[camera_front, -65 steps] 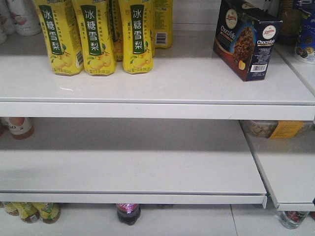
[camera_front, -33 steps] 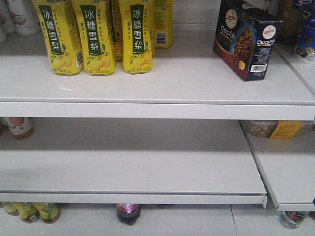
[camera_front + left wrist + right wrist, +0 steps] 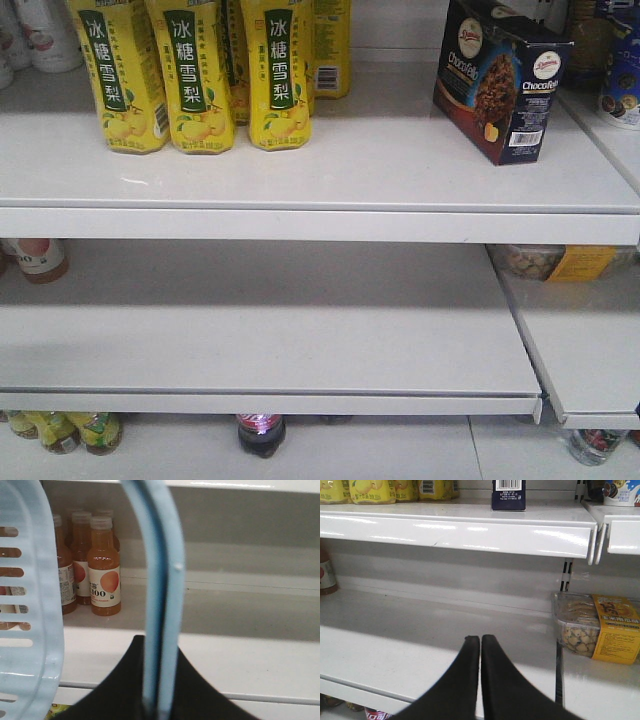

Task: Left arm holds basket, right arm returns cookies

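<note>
1. The Chocofello cookie box (image 3: 502, 80) stands upright on the top shelf (image 3: 330, 165), far right.
2. The right hand (image 3: 480, 639) is closed, empty.
3. The left hand (image 3: 159, 690) clamps the basket handle (image 3: 161, 595).

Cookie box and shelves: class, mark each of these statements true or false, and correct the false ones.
1. The Chocofello cookie box stands on the upper shelf. True.
2. The right gripper holds the cookie box. False: its jaws are shut together with nothing between them, and the box sits on the shelf above.
3. The left gripper is closed on the basket handle. True.
4. The yellow pear drink cartons stand to the right of the cookie box in the front view. False: they stand to its left.
5. Orange juice bottles stand on a shelf behind the basket in the left wrist view. True.
</note>
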Available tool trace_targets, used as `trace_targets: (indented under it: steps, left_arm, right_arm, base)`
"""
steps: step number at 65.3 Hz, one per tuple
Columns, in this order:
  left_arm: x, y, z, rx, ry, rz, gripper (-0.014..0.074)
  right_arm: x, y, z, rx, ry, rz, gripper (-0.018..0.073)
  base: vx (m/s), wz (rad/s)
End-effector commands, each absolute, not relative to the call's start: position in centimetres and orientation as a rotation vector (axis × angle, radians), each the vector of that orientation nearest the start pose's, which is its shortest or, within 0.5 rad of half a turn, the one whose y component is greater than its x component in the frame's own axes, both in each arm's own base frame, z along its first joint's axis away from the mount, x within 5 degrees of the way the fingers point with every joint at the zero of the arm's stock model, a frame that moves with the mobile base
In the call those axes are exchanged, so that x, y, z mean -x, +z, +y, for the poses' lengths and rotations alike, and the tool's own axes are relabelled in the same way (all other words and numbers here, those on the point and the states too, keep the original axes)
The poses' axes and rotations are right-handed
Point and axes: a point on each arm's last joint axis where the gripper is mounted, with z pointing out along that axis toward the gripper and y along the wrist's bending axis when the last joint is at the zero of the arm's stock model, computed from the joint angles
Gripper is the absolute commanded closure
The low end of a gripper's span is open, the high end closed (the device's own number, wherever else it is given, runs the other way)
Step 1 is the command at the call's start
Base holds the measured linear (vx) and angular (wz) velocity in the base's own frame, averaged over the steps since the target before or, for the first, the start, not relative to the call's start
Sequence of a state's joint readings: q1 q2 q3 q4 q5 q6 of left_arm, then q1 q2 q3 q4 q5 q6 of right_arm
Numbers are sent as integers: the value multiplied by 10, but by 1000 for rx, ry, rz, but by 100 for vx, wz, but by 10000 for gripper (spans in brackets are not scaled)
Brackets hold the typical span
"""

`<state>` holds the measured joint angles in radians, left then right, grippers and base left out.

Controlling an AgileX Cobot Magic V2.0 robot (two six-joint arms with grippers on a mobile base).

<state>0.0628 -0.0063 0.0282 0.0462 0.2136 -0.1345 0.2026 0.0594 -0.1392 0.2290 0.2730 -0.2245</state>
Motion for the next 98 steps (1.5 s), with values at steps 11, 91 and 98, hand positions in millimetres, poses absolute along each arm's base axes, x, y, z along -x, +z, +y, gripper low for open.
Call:
trace_targets:
  steps: [11, 91, 98]
  left_arm:
    - [-54, 202, 4, 110, 5, 1579, 603]
    - [-54, 202, 4, 110, 5, 1580, 603]
    - [-54, 202, 4, 110, 5, 1580, 603]
  right_arm:
    - [-53, 247, 15, 190, 191, 1574, 567]
    - [-56, 206, -2, -26, -19, 1470, 567]
    - [-56, 206, -2, -27, -20, 1471, 567]
  base:
    - [0, 0]
    - [0, 0]
    - [0, 0]
